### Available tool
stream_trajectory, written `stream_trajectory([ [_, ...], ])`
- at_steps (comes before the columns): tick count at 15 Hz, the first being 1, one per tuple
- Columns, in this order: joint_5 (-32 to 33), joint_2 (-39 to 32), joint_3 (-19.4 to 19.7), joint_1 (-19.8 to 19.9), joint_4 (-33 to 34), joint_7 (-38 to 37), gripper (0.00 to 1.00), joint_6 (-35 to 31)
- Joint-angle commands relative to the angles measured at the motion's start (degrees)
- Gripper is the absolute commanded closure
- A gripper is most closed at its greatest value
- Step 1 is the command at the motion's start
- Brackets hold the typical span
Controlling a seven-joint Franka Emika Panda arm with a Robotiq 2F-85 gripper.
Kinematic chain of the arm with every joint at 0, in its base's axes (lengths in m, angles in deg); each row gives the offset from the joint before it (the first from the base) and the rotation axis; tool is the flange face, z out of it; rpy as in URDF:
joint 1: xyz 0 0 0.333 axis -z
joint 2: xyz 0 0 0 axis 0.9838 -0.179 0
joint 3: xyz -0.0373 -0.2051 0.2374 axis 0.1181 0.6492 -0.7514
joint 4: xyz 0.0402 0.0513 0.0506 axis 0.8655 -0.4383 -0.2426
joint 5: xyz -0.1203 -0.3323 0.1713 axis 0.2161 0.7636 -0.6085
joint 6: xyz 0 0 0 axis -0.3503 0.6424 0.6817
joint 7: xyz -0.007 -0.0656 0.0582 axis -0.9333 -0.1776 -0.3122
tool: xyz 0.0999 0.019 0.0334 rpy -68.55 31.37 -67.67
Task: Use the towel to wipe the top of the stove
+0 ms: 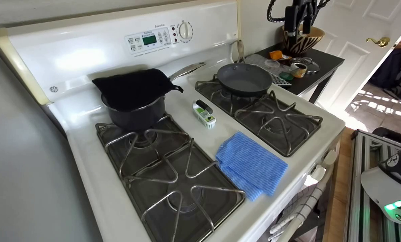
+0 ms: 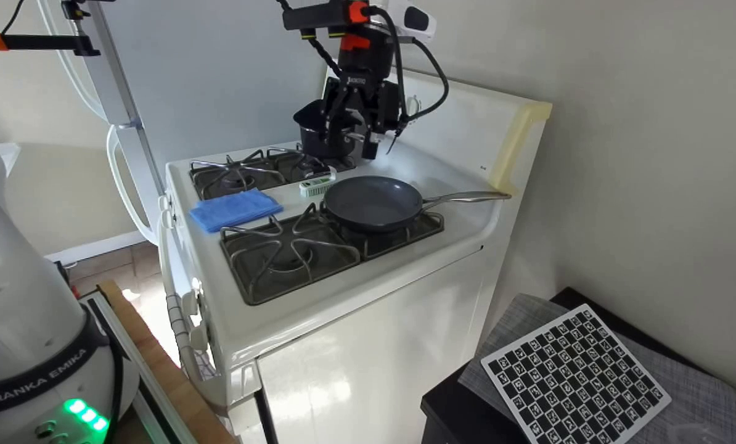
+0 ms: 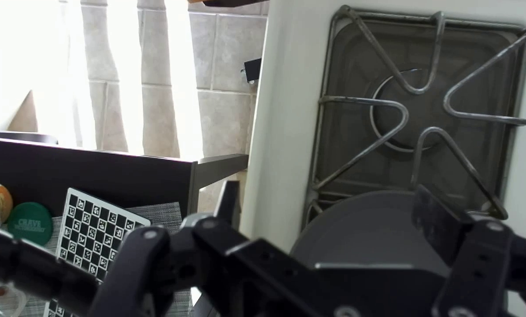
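Note:
The towel is a folded bright-blue cloth lying flat on the white strip between the two grate sections, close to the front edge. The towel shows in both exterior views. Under it is the stove, a white gas range with dark grates and a back panel with display and knob. My gripper is open, its fingers wide apart with nothing between them. In an exterior view the gripper hangs in the air, pointing down, well away from the towel. Below it in the wrist view lies a frying pan.
A pot topped by a black cloth stands on the back burner. A green-white scrub brush lies behind the towel. The pan's handle reaches toward the back panel. Beside the stove, a dark table carries a patterned bowl and a checkered board.

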Motion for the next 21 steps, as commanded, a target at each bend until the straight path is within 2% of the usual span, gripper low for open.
stream_trajectory([
  [1,-1.61,1.26,-3.73,-2.85,-2.84,-10.02,0.00,-1.47],
  [5,-4.26,1.55,-7.89,-6.29,-5.85,-17.47,0.00,-7.31],
  [8,-1.78,-0.08,-10.89,-8.22,-7.55,-21.78,0.00,-12.59],
  [9,-3.04,-0.14,-9.68,-7.51,-5.28,-19.10,0.00,-9.72],
  [16,-2.95,-0.37,-9.67,-7.58,-5.16,-19.59,0.00,-10.06],
  [19,-8.08,0.00,-11.47,-10.22,-7.27,-18.19,0.00,-11.65],
  [21,-8.06,0.36,-13.66,-11.94,-8.69,-20.35,0.00,-12.13],
])
